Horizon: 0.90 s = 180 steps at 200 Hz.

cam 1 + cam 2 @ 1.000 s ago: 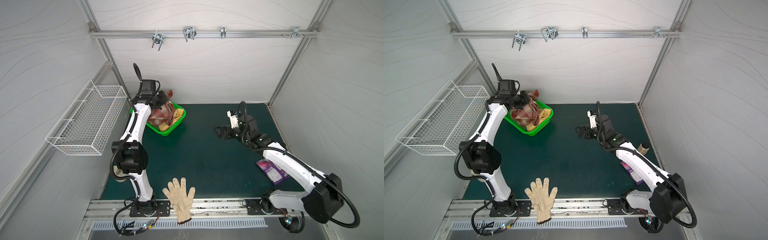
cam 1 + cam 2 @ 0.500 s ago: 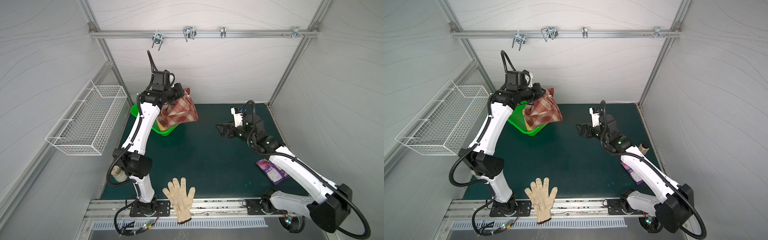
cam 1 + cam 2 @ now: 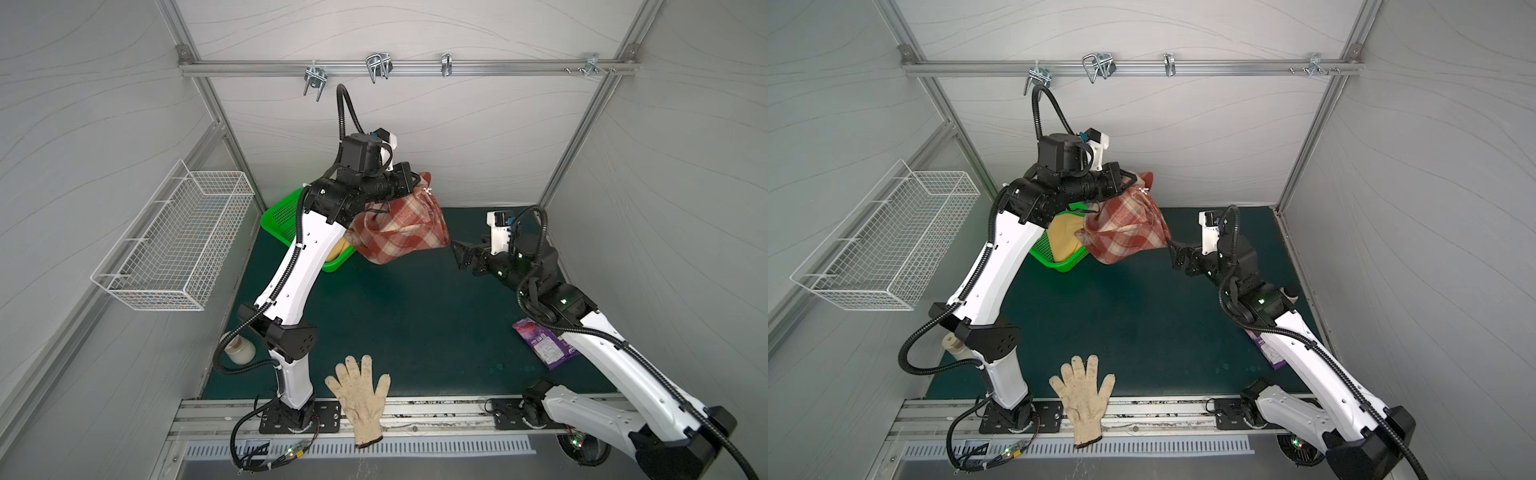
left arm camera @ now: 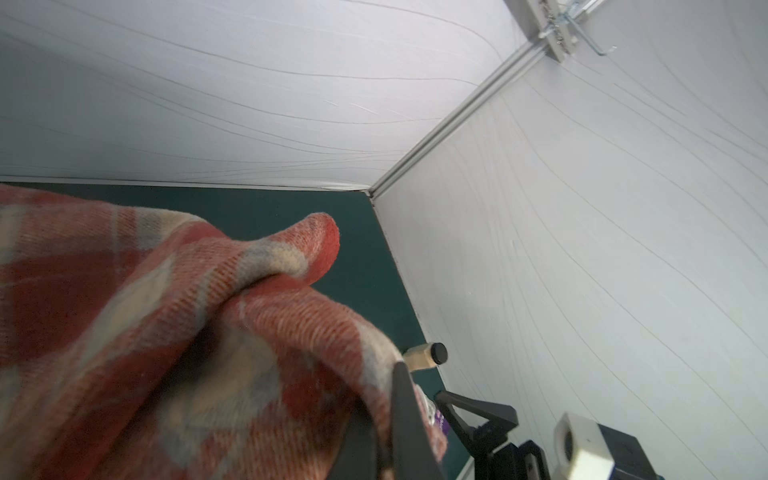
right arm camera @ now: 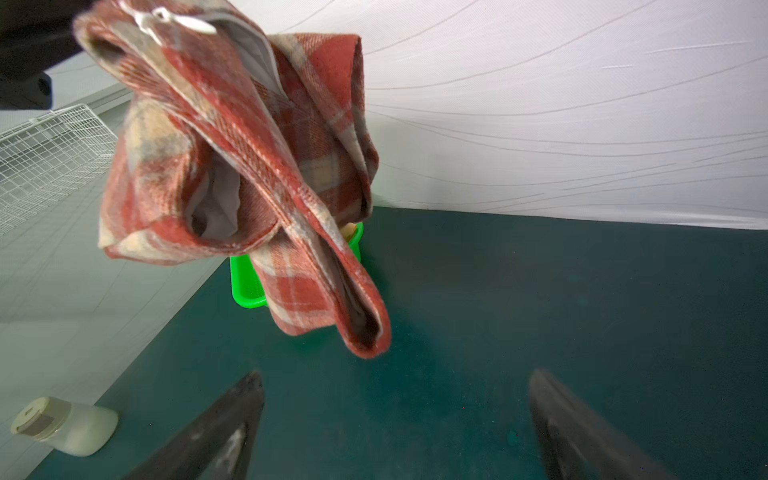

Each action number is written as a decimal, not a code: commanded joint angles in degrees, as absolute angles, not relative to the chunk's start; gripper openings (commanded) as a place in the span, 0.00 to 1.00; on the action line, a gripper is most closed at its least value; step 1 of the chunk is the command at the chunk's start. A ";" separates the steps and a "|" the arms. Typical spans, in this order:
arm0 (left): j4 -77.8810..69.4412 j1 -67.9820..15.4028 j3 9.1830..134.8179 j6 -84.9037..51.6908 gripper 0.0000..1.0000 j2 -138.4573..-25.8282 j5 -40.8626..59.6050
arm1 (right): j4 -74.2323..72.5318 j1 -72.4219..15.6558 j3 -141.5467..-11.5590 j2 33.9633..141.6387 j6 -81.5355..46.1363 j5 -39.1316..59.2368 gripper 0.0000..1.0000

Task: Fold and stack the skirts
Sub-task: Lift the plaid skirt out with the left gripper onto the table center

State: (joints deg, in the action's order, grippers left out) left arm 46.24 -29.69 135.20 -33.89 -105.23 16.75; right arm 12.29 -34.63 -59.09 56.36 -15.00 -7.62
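Plaid skirt (image 3: 405, 232): hangs bunched from left gripper (image 3: 417, 188), jaws pinching it. Mustard skirt (image 3: 1064, 243): in green basket (image 3: 281, 216). Right gripper (image 5: 397, 386): jaws spread, empty, near plaid skirt.

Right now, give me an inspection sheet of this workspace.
Surface: dark green table mat, middle bare.
Job's things: rust-red and cream plaid skirt hangs from the left gripper; mustard-yellow skirt lies in the green plastic tray.
Clutter: off-white knitted glove over the front edge; purple printed packet; cream bottle.
Grippers: left shut on the plaid skirt; right gripper open, empty.
Cables: black corrugated hoses along both arms.
Surroundings: white wire basket on the left wall; metal hook rail.
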 commanded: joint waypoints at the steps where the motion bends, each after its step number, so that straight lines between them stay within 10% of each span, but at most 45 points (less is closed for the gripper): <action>1: 41.71 -30.09 136.74 -35.97 0.00 -107.06 17.76 | 14.14 -33.95 -60.69 54.01 -14.10 -9.39 0.99; 74: 26.95 -35.94 110.91 -37.02 0.00 -109.79 15.73 | 16.56 -31.49 -57.52 48.43 -17.38 -8.64 0.99; 180: 23.90 -47.92 109.66 -38.51 0.05 -123.70 14.99 | 23.05 -28.82 -51.59 43.27 -22.96 -15.98 0.99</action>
State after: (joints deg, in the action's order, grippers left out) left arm 28.05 -48.03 108.14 -36.75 -120.55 14.17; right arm 19.66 -29.21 -53.01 44.75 -20.40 -13.93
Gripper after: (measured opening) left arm 0.056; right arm 0.993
